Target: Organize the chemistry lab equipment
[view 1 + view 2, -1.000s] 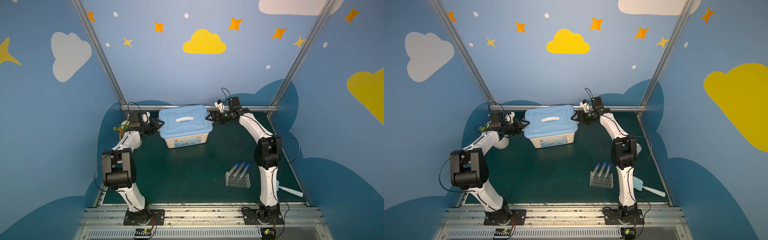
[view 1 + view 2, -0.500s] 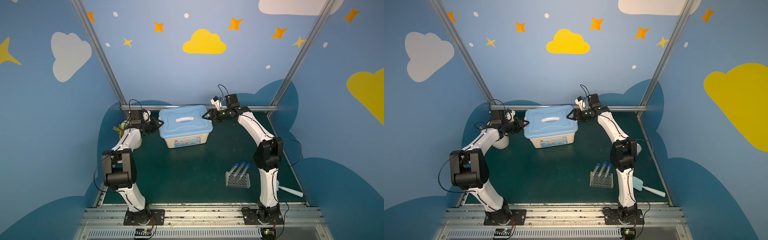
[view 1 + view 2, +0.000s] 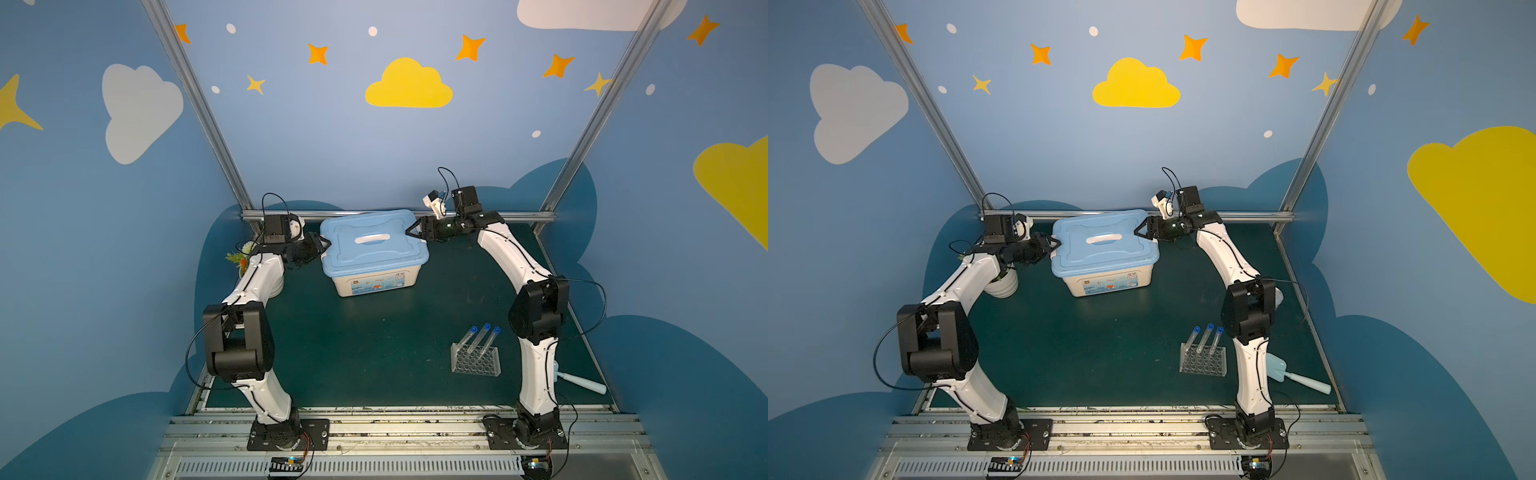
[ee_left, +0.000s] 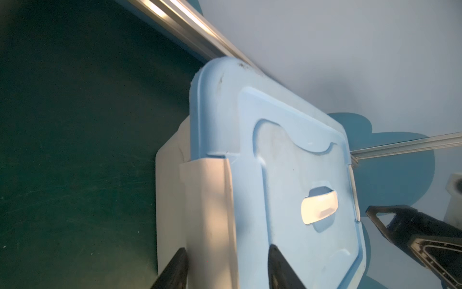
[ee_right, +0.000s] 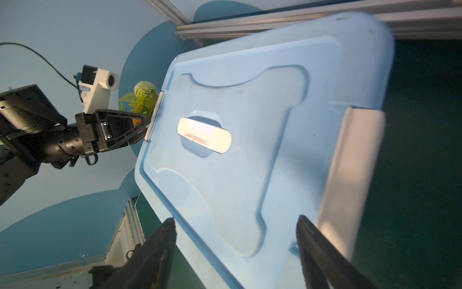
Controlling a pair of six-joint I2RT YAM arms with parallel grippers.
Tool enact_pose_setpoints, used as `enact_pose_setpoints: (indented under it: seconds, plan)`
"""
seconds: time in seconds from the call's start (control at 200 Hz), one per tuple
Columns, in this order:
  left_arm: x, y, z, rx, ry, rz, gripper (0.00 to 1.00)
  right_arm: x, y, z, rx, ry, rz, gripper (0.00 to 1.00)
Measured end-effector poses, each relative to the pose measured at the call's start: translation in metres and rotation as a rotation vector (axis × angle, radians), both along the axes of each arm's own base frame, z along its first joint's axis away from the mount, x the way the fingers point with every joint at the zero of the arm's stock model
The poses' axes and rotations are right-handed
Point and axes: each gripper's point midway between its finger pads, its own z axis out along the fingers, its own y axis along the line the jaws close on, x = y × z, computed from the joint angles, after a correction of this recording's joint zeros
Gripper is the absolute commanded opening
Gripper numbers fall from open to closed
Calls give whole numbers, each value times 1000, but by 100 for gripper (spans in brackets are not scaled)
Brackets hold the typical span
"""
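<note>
Three clear blue-capped test tubes lean in the clear holed rack at the front right, far from both grippers. Both grippers are at a white storage box with a pale blue lid at the back. My left gripper is open, its fingers straddling the white latch at the box's left end. My right gripper is open wide over the lid's right end, beside the other latch.
A potted plant stands under the left forearm at the back left. A pale blue scoop lies at the front right behind the right arm's base. A metal rail runs just behind the box.
The right gripper has shifted left onto the box's right end and opened wider. The left gripper has edged in and up onto the left latch.
</note>
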Motion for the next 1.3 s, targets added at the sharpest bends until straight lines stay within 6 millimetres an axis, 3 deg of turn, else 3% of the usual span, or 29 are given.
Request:
enact_pose_setpoints:
  seconds: [0.275, 0.365, 0.471, 0.591, 0.716, 0.911, 1.041, 1.302]
  plan:
    - [2, -2, 7, 6, -19, -6, 58, 18, -31, -9, -32, -12, -83, 78]
    - [1, -3, 8, 10, -24, -12, 70, 16, -30, -13, -36, -3, -82, 79]
    - [-3, -3, 10, 22, -38, -15, 99, 16, -31, -15, -40, -10, -82, 81]
    - [-22, 1, 13, 53, -61, 12, 99, 1, -45, -31, -77, 6, -104, 82]
    - [-40, 11, 30, 115, -128, 58, 99, -17, -85, -33, -122, -11, -187, 84]
    - [-65, 40, 47, 237, -226, 191, 99, -36, -169, -9, -181, -147, -400, 84]
    - [-84, 61, 29, 319, -201, 298, 99, -55, -217, -16, -279, -218, -550, 86]
    - [-115, 90, -27, 427, -115, 437, 99, -106, -270, -76, -512, -242, -721, 87]
